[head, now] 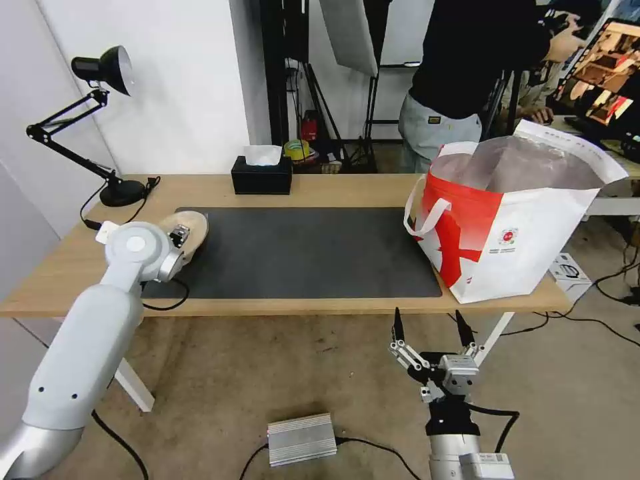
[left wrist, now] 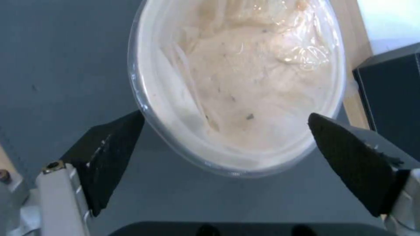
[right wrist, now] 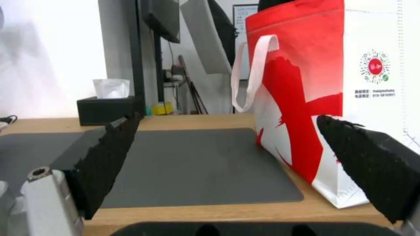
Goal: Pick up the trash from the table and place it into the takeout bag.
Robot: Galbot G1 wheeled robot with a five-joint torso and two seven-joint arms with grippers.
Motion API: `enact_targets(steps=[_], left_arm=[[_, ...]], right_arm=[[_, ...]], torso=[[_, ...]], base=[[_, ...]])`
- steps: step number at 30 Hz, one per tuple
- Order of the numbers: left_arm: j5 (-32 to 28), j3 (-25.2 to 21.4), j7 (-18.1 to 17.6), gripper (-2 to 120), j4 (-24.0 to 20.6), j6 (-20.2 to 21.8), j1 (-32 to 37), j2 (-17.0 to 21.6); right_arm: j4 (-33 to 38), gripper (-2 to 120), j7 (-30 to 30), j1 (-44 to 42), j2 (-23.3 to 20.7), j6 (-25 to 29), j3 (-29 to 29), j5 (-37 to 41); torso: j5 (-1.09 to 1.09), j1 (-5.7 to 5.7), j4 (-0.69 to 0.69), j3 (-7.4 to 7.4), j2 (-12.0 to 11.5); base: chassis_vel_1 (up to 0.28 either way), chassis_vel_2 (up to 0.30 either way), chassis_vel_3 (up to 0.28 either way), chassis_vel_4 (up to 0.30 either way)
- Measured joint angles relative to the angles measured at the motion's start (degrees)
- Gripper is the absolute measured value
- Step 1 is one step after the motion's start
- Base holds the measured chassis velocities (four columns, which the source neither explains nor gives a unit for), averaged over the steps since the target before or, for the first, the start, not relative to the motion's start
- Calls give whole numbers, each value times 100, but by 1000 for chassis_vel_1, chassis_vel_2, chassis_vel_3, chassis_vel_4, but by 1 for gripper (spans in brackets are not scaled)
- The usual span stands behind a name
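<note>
A shallow beige bowl (head: 195, 223) of trash lies at the left end of the dark grey mat (head: 300, 253) on the light-wood table (head: 347, 190). My left gripper (left wrist: 226, 114) hangs open right over this bowl (left wrist: 245, 82), one black finger (left wrist: 114, 147) on each side of its rim, not touching it. The white and red takeout bag (head: 513, 220) stands open at the table's right end, its foil lining showing. My right gripper (head: 430, 330) is open and empty, low in front of the table's front edge, facing the bag (right wrist: 306, 98).
A black tissue box (head: 261, 175) sits at the table's back edge, and a black desk lamp (head: 100, 67) at the back left corner. On the floor lie a silver box (head: 301, 438) with cables and a small white box (head: 570, 270). A person stands behind the bag.
</note>
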Motion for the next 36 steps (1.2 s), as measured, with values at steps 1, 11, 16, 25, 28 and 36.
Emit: enact_targets(steps=[1, 11, 16, 25, 28, 36], left_arm=[[0, 0, 0, 100, 0, 0, 0, 0], [124, -26, 99, 100, 313, 11, -93, -89], [327, -44, 192, 100, 413, 69, -107, -191], [610, -23, 330, 95, 570, -17, -233, -322], [613, -18, 349, 87, 576, -32, -236, -323], [617, -25, 365, 56, 580, -55, -211, -317]], right_arm=[[0, 100, 0, 0, 0, 0, 0, 0], [0, 100, 0, 0, 0, 0, 0, 0], [0, 100, 0, 0, 0, 0, 0, 0], [0, 100, 0, 0, 0, 0, 0, 0], [0, 100, 0, 0, 0, 0, 0, 0], [0, 100, 0, 0, 0, 0, 0, 0]], torso=[[0, 0, 0, 0, 0], [0, 0, 0, 0, 0], [-1, 0, 0, 0, 0], [0, 0, 0, 0, 0], [0, 0, 0, 0, 0], [0, 0, 0, 0, 0]], base=[[0, 0, 0, 0], [0, 0, 0, 0], [0, 0, 0, 0], [0, 0, 0, 0], [0, 0, 0, 0], [0, 0, 0, 0]])
